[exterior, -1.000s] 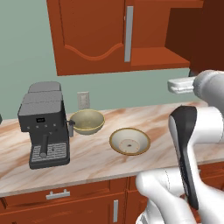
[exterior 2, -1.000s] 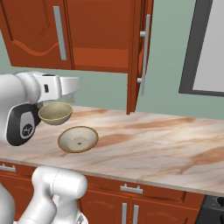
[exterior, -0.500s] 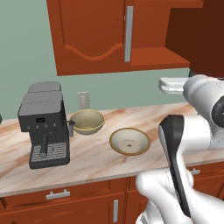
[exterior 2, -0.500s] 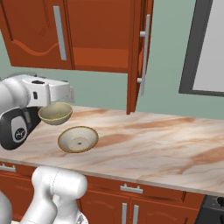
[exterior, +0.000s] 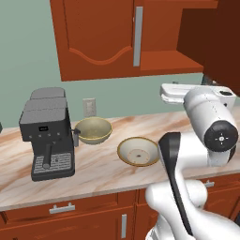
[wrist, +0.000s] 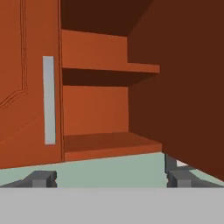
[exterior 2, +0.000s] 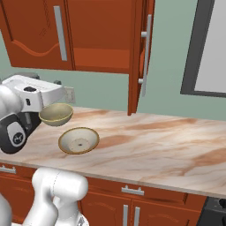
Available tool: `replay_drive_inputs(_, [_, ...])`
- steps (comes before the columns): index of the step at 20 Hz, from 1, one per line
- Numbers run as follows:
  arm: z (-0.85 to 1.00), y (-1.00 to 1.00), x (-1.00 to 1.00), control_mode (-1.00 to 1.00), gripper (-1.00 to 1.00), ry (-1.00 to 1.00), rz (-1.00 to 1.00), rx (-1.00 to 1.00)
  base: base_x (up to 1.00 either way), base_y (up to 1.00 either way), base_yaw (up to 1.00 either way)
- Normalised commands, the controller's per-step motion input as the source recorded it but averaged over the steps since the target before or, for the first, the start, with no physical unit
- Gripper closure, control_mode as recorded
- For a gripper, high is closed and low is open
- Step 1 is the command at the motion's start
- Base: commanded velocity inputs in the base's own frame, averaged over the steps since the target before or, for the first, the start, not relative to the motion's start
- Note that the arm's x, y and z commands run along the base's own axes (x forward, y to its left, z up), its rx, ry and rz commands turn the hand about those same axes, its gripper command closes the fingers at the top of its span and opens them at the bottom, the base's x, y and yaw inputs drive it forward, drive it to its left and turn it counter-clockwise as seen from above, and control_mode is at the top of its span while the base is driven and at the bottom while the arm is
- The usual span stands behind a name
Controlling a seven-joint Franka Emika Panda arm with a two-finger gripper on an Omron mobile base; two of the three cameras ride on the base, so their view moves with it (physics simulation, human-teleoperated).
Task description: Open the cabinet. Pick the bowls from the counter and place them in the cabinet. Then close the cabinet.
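Up close, the jaws stand wide apart and hold nothing — in the hand view the two dark finger tips [wrist: 42, 178] sit far to either side, with green wall between them. Straight ahead of them is the cabinet [wrist: 105, 100], its right-hand door [wrist: 183, 83] swung out toward the camera and its left-hand door [wrist: 26, 87] shut, the long silver bar handle [wrist: 49, 99] running upright down that door's edge. Inside, two bare shelves show, one above the other. From the base views the white hand [exterior: 180, 93] hangs level above the bench [exterior: 103, 171], below the cabinet's bottom edge and well apart from both bowls. The deep bowl [exterior: 93, 130] sits near the back wall, just beside a dark coffee machine [exterior: 47, 133] at its left — a white wall outlet [exterior: 88, 107] is behind them. The shallow bowl [exterior: 138, 151], cream and speckled inside, lies nearer the front edge, a little to the right of the deep one and not touching it. Under the bench are red-brown drawers [exterior: 61, 211] with short silver pulls. In the right base view the open door [exterior 2: 142, 53] is seen edge-on, its handle facing right, and a dark-framed window [exterior 2: 207, 48] is on the wall further right.
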Motion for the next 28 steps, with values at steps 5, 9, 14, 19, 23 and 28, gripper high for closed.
replay_drive_inputs(5, [0.00, 0.00, 0.43, -1.00, -1.00, 0.06, 0.01, 0.00, 0.00, 0.00, 0.00])
replay_drive_inputs(9, [0.00, 0.04, 0.23, -1.00, -1.00, -0.09, 0.05, 0.00, 0.00, 0.00, 0.00])
replay_drive_inputs(14, [0.00, 0.09, 0.01, -1.00, -1.00, -0.21, 0.09, 0.00, 0.00, 0.00, 0.00])
replay_drive_inputs(19, [0.00, 0.07, 0.06, -1.00, -1.00, -0.14, 0.06, 0.00, 0.00, 0.00, 0.00])
replay_drive_inputs(23, [0.03, 0.04, 0.19, -1.00, -1.00, -0.02, 0.01, -0.01, 0.00, 0.00, 0.00])
replay_drive_inputs(28, [0.07, 0.14, 0.15, -1.00, -1.00, -0.01, 0.00, -0.01, 0.00, 0.00, 0.00])
